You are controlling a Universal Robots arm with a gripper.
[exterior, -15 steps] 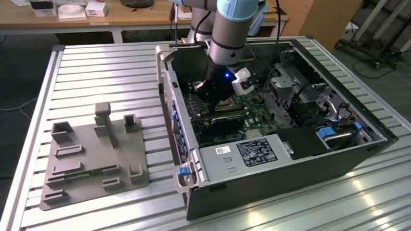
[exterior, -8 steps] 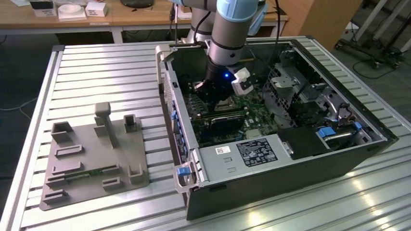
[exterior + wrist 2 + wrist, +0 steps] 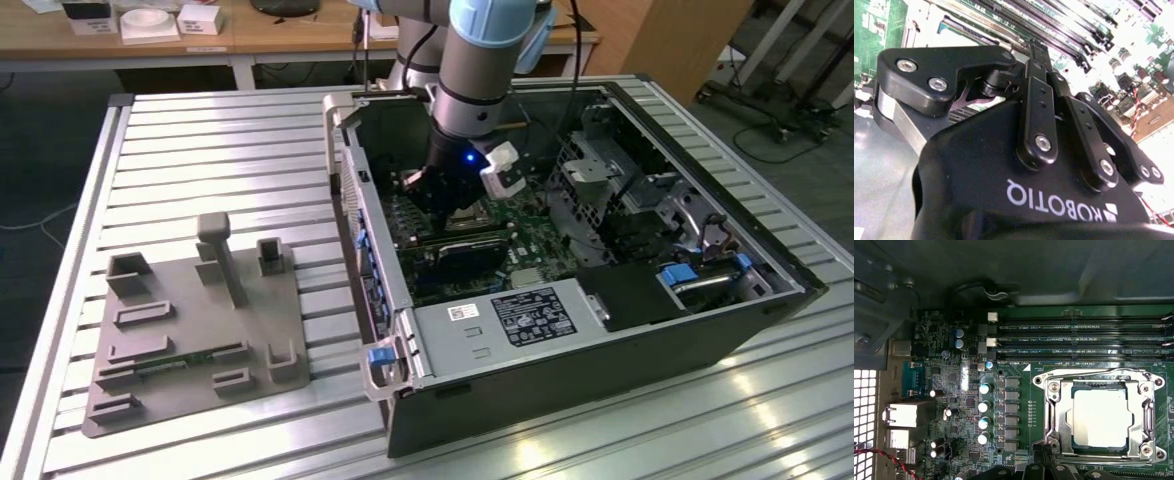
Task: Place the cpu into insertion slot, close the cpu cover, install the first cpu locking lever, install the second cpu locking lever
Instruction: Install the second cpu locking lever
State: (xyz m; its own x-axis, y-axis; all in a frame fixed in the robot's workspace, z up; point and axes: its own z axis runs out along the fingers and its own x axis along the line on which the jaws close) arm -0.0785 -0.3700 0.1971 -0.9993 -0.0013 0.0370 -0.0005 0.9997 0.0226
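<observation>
The small square silver-topped cpu (image 3: 1101, 417) is seated in the silver-rimmed dark insertion slot (image 3: 1048, 385), with the thin silver cpu cover (image 3: 1060, 417) lowered around it. The black gripper (image 3: 447, 195), at upper centre of the exterior view, is held just beside the socket, fingers seemingly pressed together. Lever locking is judged to be in hand, and steady pressure is called for.

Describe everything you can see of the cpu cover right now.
In the first wrist view the cpu cover is a thin, shiny silver metal frame with a cut-out centre, lying flat and closed over the insertion slot on the green motherboard. The cpu, pale and square, shows through its opening. Wire levers run along its edges.
</observation>
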